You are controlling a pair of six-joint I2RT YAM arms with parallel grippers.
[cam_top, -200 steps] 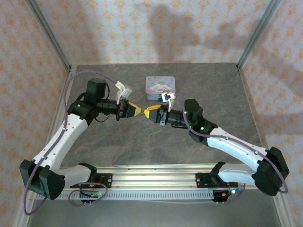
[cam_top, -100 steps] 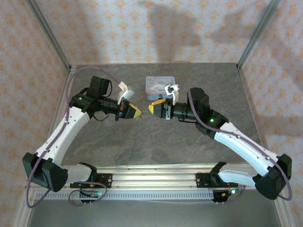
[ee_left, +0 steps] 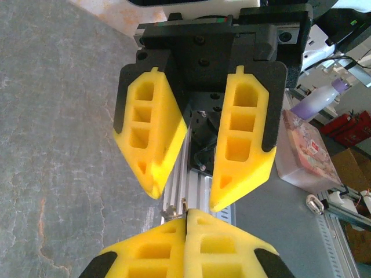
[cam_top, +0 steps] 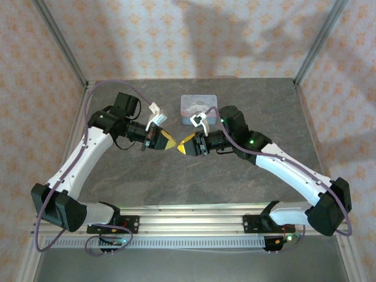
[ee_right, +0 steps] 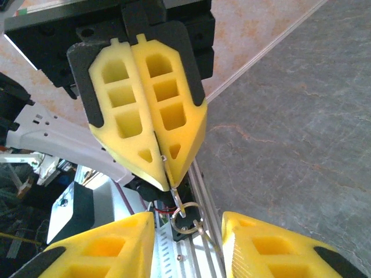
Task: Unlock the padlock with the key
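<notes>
While poised tip to tip just in front of the cartoon-printed tin [cam_top: 198,108], left gripper [cam_top: 171,143] clamped shut on the thin metal key [ee_right: 174,195], right gripper [cam_top: 183,147] parted, holding nothing; tin's print unreadable.

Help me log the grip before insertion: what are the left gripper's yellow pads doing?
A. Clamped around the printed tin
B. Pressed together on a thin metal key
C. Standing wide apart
B: in the right wrist view the left gripper has its pads flat against each other, with the key poking out at the tip. The printed tin lies apart on the table.
</notes>
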